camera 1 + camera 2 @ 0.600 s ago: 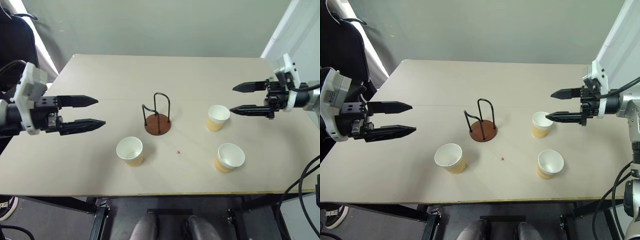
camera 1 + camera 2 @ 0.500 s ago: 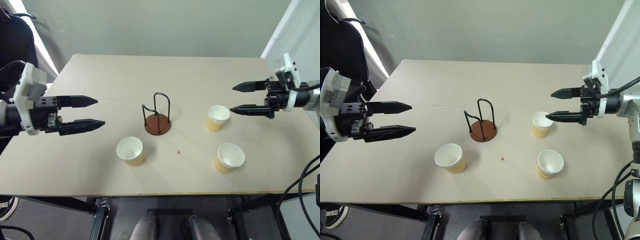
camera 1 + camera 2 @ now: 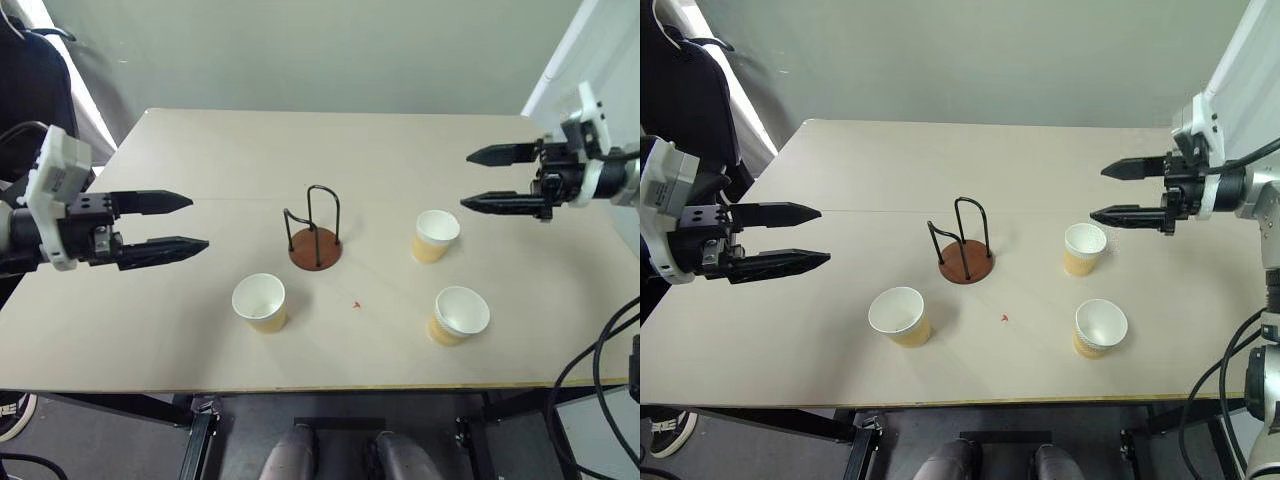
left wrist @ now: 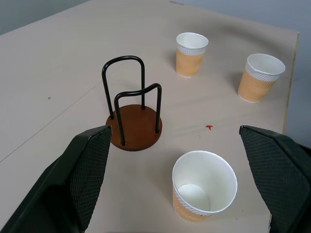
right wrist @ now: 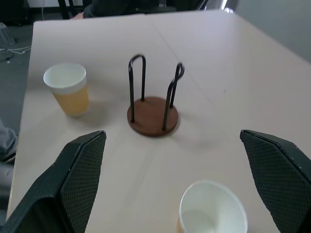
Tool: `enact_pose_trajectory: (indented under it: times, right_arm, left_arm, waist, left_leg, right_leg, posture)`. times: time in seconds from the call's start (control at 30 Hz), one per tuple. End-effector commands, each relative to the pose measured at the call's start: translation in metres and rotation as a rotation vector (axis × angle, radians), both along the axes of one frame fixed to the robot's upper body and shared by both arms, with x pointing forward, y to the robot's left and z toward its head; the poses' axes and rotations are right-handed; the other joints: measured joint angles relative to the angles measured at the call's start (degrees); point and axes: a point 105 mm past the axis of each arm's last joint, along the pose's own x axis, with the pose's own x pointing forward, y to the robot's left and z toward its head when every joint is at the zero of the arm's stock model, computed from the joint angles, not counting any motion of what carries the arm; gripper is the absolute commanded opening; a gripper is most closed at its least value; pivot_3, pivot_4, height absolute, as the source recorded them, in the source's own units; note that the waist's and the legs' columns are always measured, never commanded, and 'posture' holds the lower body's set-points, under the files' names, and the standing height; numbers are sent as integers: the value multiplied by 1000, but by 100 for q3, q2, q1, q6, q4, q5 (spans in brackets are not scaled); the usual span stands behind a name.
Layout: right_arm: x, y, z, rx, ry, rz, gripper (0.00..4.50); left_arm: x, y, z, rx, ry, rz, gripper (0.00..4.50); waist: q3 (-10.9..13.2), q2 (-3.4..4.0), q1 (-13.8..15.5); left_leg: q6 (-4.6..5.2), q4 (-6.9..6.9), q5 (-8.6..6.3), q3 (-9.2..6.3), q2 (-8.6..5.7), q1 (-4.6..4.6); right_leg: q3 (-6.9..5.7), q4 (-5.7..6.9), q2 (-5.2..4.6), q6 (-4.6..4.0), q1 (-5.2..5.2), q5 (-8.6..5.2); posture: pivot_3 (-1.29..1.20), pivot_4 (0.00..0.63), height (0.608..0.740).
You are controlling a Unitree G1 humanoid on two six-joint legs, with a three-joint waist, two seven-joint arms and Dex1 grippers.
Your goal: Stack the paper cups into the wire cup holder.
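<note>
While both grippers hang above the beige table with their black fingers spread wide and nothing between them, all three paper cups stand upright on the tabletop, none of them in the wire cup holder. The holder sits near the middle of the table, its reddish-brown disc flat on the surface and its thin black loops rising empty.

The left gripper reaches in from the robot's left side, fingers pointing toward the centre, well apart from the holder. The nearest cup to it, the left cup, stands toward the front edge, just in front and left of the holder, apart from its base. In the left wrist view this cup stands between the two fingers' lines of sight, with the holder beyond it.

The right gripper comes in from the robot's right, raised above the table and pointing left; the far right cup stands below and a little to the inside of its fingertips, not touched. The near right cup stands closer to the front edge, apart from the other.

A small red mark lies on the bare surface between the left cup and the near right cup. Nothing stands between either right-hand cup and the holder. A dark chair stands beyond the table's left corner.
</note>
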Motion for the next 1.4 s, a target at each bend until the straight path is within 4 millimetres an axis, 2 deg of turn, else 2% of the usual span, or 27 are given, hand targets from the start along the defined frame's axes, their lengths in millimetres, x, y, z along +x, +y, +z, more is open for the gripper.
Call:
enact_pose_trajectory:
  times: [0.03,0.13,0.27,0.43,0.57,0.67,0.9,1.07,1.4]
  right_arm:
    - [11,13,22,63,-138,-32,4477]
    - [35,43,29,154,-193,-117,4477]
    - [55,98,20,180,-204,-170,4477]
    - [79,127,10,210,-133,-286,4477]
    - [83,140,0,188,-90,-298,4477]
    - [83,143,-10,147,-55,-308,4477]
    - [68,142,-12,72,-2,-218,4477]
    - [62,149,-35,13,76,-199,4477]
    - [78,157,-51,35,111,-306,4477]
  left_arm:
    - [-4,-2,14,0,-68,-8,4500]
    - [-3,-2,14,-2,-69,-9,4500]
    - [0,-5,13,-2,-69,-17,4500]
    - [-1,-6,13,-3,-70,-19,4500]
    - [-4,-4,12,-4,-67,-10,4500]
    - [-6,-3,11,-6,-66,-1,4500]
    - [-10,-1,8,-11,-63,14,4500]
    - [-7,-4,6,-17,-62,8,4500]
    - [-9,-3,4,-17,-60,13,4500]
  waist:
    - [0,0,-2]
    - [0,0,-58]
    - [1,1,-72]
    - [2,2,-20]
    - [1,1,15]
    - [1,1,11]
    - [1,1,9]
    - [1,-1,-8]
    - [1,-1,-18]
  left_leg:
    - [0,0,0,0,0,1]
    - [2,2,1,-1,1,7]
    - [-2,-1,2,-2,3,4]
    - [-12,-5,0,-5,4,-25]
    - [-25,0,3,-10,2,-50]
    - [-68,1,25,-10,1,-57]
    - [-101,-4,32,-12,2,-56]
    - [-104,-3,33,-12,3,-51]
    - [-102,-3,33,-12,3,-50]
  right_leg:
    - [0,0,0,-1,0,0]
    - [1,8,1,-8,-3,5]
    - [1,32,3,-19,-25,2]
    - [-6,50,3,-25,-62,-1]
    - [-12,43,1,-25,-77,-1]
    - [-12,44,1,-25,-83,-1]
    - [-13,55,2,-27,-88,-2]
    - [-12,64,2,-28,-88,-3]
    - [-13,70,3,-31,-93,-5]
  posture:
    - [0,150,740]
    - [0,150,740]
    - [0,150,740]
    - [0,150,740]
    - [0,150,740]
    - [0,150,740]
    - [0,150,740]
    - [0,150,740]
    - [0,150,740]
